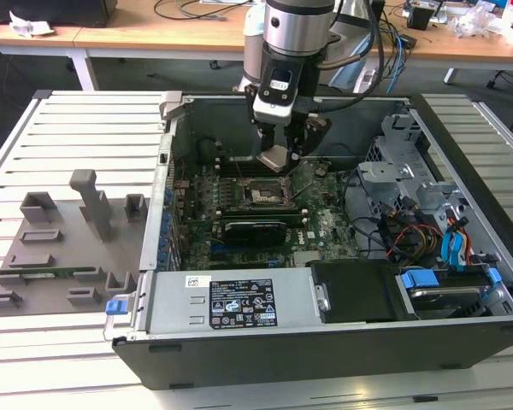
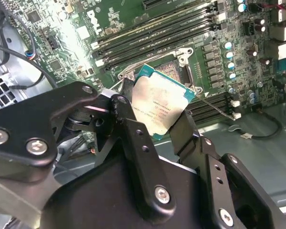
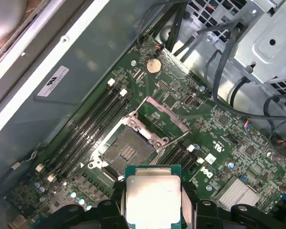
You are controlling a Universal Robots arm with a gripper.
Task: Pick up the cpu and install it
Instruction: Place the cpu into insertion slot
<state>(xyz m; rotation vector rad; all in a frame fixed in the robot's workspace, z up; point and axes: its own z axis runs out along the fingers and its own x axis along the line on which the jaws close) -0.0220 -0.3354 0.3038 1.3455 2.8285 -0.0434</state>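
The cpu [image 2: 158, 106], a small square chip with a silvery top plate and green edge, is clamped between my black fingers [image 2: 128, 129]. My gripper [image 1: 276, 156] is shut on it and hangs inside the open computer case, a little above the motherboard. In the first wrist view the cpu [image 3: 153, 195] sits just short of the open socket [image 3: 128, 151], whose metal load frame [image 3: 158, 113] is swung up. In the exterior view the socket [image 1: 262, 193] lies just below the held cpu [image 1: 274, 157].
Memory slots [image 3: 93, 124] run beside the socket. A long black expansion card [image 1: 255, 228] lies across the board. Drive cages and cable bundles [image 1: 410, 222] fill the case's side at the exterior view's right. A grey fixture tray [image 1: 64, 248] rests on the slatted table at that view's left.
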